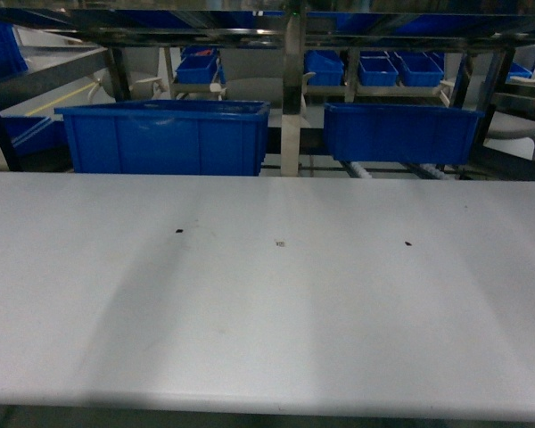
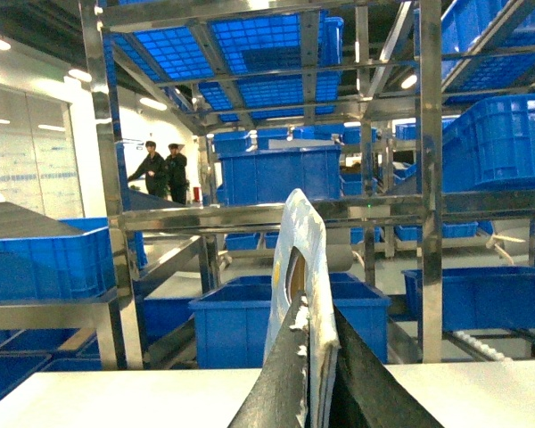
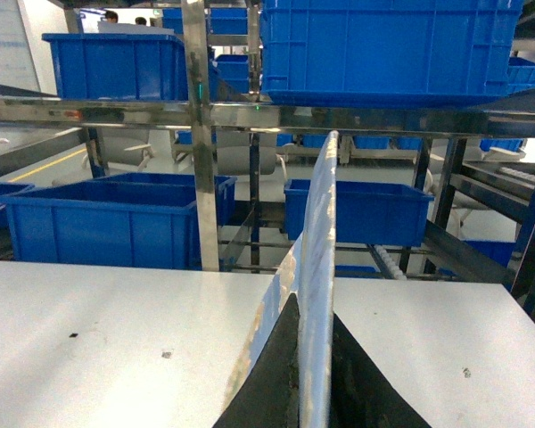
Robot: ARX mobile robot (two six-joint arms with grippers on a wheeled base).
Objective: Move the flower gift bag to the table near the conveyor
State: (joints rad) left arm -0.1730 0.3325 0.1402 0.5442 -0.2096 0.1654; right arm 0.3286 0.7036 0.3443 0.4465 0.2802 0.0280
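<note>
Two large blue bins (image 1: 165, 135) (image 1: 399, 132) sit just past the far edge of the work surface, left and right of a stainless upright post (image 1: 292, 98). Smaller blue crates (image 1: 376, 69) stand further back, beyond the rack. Left wrist view: steel racking (image 2: 428, 178) carries more blue crates (image 2: 272, 174) on upper levels, with blue mesh trays (image 2: 250, 49) overhead. Two people in dark clothes (image 2: 160, 169) stand far off at left, beside a pale wall.
</note>
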